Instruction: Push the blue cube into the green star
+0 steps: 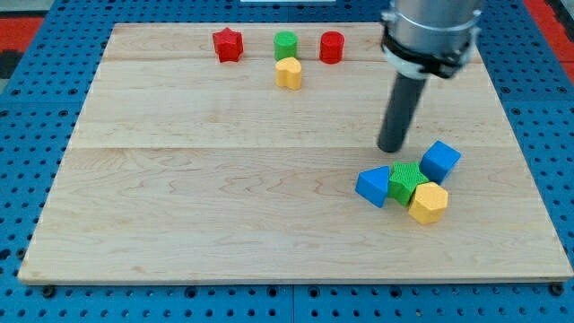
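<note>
- Eight blocks on the wooden board point(224, 206), two groups.
- Landmark: green star point(408, 182), toward the view's lower right.
- Two blue: blue cube point(440, 161) touching the star's upper right; blue triangular block point(373, 187) touching the star's left.
- Two yellow: yellow hexagon block point(429, 202) touching the star's lower right; yellow block point(289, 74), shape unclear, far up-left of the star near the board's top edge.
- Two green: the star itself, plus green cylinder point(285, 45) just above that far yellow block, touching it.
- Two red: red star point(228, 45) left of the green cylinder, red cylinder point(332, 47) right of it, both apart from it.
- No writing or labels readable.
- My tip point(392, 149): bare rod, nothing to open or close, holding nothing; sits just above the green star, upper left of it.
- Blue cube lies just right of my tip, slightly lower in view, small gap, not touching.
</note>
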Tool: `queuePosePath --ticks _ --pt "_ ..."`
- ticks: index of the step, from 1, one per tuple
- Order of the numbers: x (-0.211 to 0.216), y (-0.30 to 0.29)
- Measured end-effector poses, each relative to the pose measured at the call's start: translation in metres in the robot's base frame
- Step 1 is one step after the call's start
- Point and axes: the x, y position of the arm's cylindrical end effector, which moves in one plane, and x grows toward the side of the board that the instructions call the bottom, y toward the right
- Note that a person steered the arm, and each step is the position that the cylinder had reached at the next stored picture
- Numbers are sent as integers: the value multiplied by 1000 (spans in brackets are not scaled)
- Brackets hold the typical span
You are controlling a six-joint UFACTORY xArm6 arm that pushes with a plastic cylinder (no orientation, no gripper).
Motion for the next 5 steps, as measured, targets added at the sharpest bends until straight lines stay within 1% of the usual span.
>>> queuePosePath --ticks 1,2,3,4,5 --pt "-22 -1" --pt "-30 86" --pt "-3 127" --pt "36 106" --pt "37 38"
